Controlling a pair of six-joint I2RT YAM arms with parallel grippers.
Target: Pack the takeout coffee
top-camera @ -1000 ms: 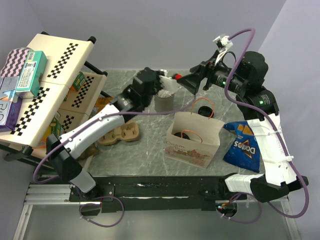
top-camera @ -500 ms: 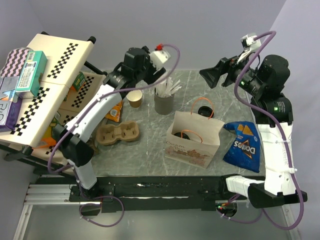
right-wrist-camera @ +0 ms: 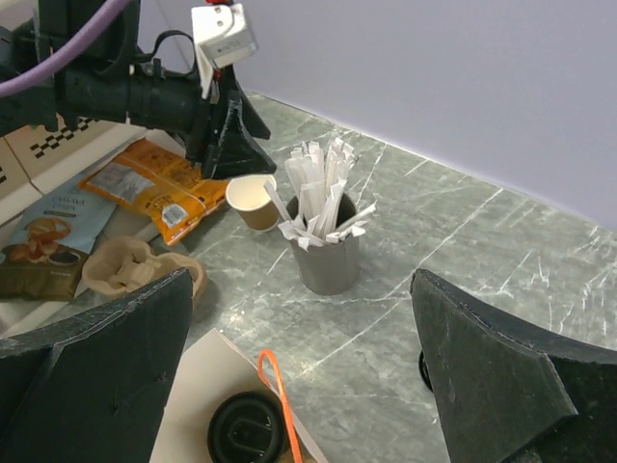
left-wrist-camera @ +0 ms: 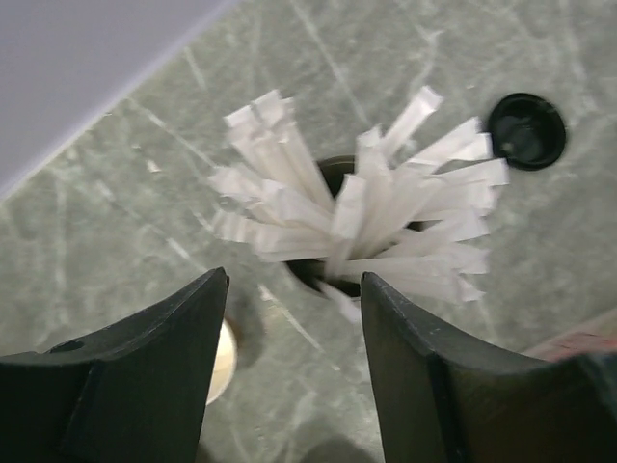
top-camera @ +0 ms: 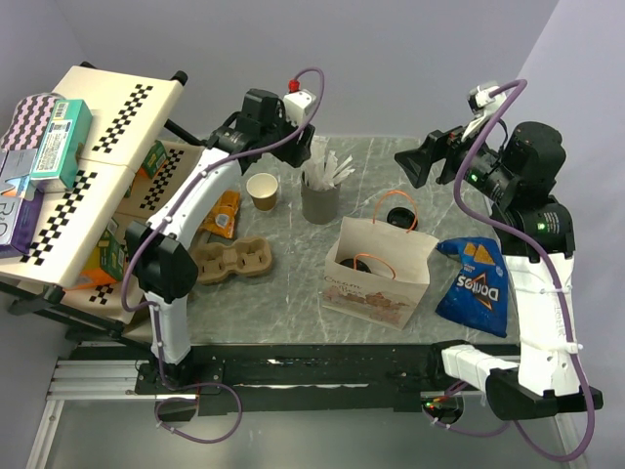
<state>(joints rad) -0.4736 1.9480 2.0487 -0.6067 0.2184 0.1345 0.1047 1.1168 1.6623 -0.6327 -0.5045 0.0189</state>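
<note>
Left gripper point(left-wrist-camera: 294, 285), partly open and empty, is hung above the grey stick cup point(top-camera: 319, 202), just beside the lidless paper cup point(top-camera: 262, 191), which could be tipped if clipped by a descending finger.

Lower left, left wrist view: paper cup point(left-wrist-camera: 224, 359) seen only as a pale sliver — rest hidden behind a finger point(left-wrist-camera: 145, 386) of the left gripper point(left-wrist-camera: 292, 285). Grey cup point(left-wrist-camera: 333, 172) largely covered by white sticks point(left-wrist-camera: 366, 207). Right wrist view: paper bag point(right-wrist-camera: 198, 395) cut by bottom edge; black lid point(right-wrist-camera: 422, 367) half hidden behind the right gripper point(right-wrist-camera: 301, 285).
</note>
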